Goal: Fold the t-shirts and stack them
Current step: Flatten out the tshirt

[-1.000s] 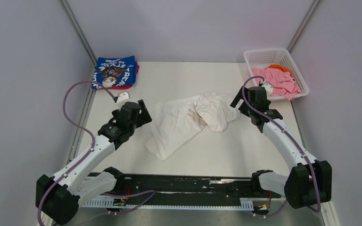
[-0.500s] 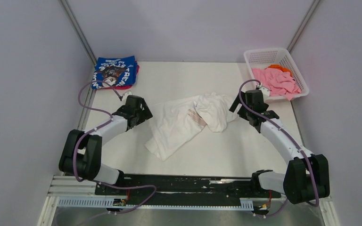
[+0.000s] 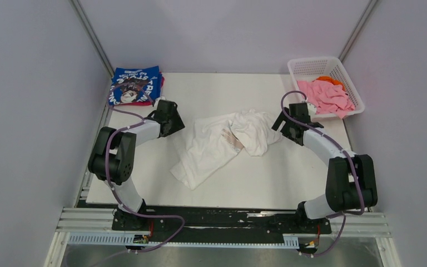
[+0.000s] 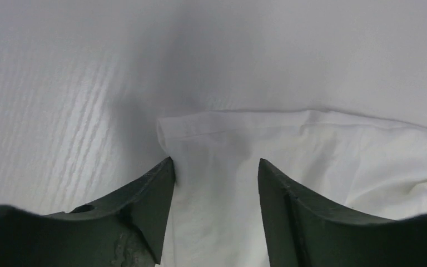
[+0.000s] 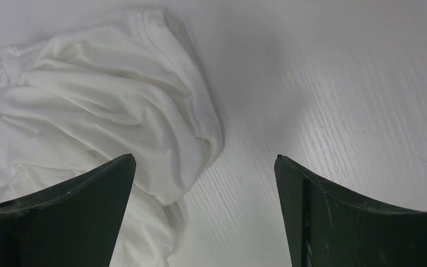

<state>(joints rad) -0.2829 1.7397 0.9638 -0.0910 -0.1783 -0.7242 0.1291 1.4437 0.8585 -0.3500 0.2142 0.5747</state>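
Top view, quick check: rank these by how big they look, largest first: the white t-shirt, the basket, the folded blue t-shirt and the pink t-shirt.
1. white t-shirt, spread mid-table.
2. white lattice basket.
3. folded blue t-shirt and pink t-shirt: too alike to rank; the pink one lies bunched in the basket.

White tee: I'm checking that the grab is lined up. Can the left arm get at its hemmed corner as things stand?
Probably yes. The left gripper straddles the hemmed corner of the white tee, jaws apart, with only bare table around it and nothing in between.
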